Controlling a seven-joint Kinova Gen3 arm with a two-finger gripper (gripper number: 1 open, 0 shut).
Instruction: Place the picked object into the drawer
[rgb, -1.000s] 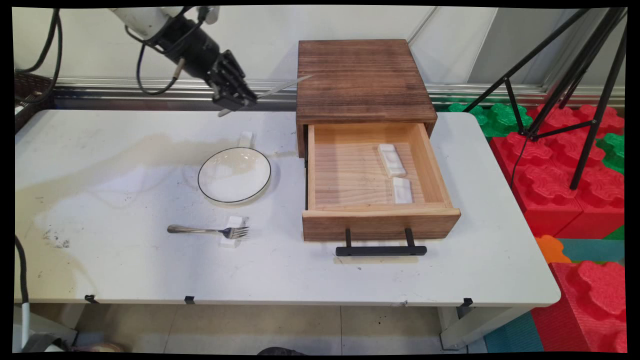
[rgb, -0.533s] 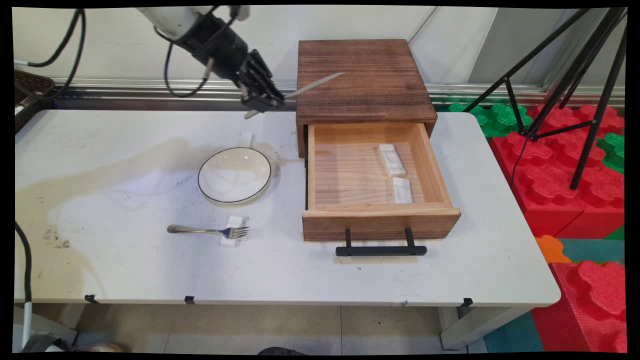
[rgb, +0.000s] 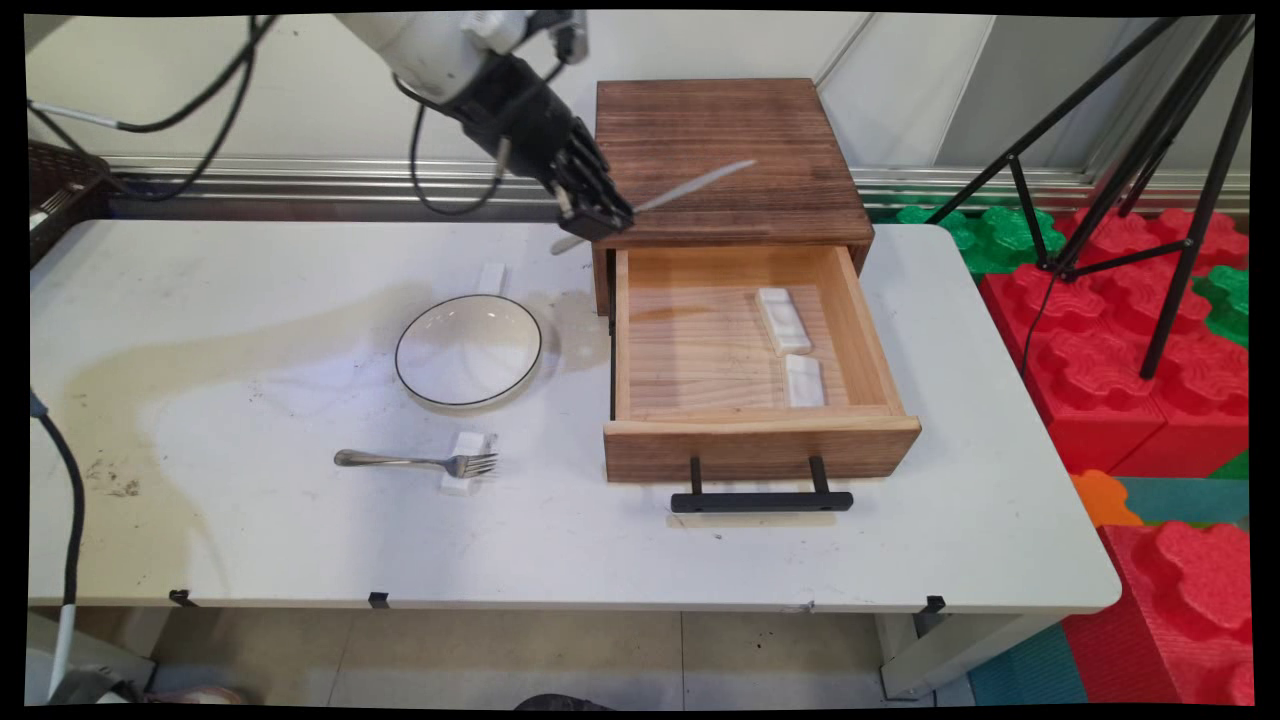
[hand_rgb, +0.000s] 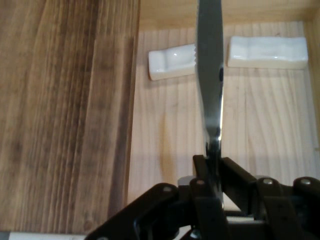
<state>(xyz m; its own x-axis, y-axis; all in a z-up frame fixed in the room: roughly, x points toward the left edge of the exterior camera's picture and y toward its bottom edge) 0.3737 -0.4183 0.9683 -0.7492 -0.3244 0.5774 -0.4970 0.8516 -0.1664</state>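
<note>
Above the back left corner of the open pale wooden drawer (rgb: 740, 345), my black two-finger gripper (rgb: 600, 218) has its fingers clamped on a silver table knife (rgb: 690, 185), blade pointing ahead over two white ceramic rests (hand_rgb: 220, 57) lying below.

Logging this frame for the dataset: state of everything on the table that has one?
tool: shut on knife, above the cabinet's front left corner
knife: held in the air, blade over the open drawer
drawer: pulled open
two white rests in drawer: lying flat, nothing on them
plate: empty
fork: lying on table, tines on a white rest
</note>
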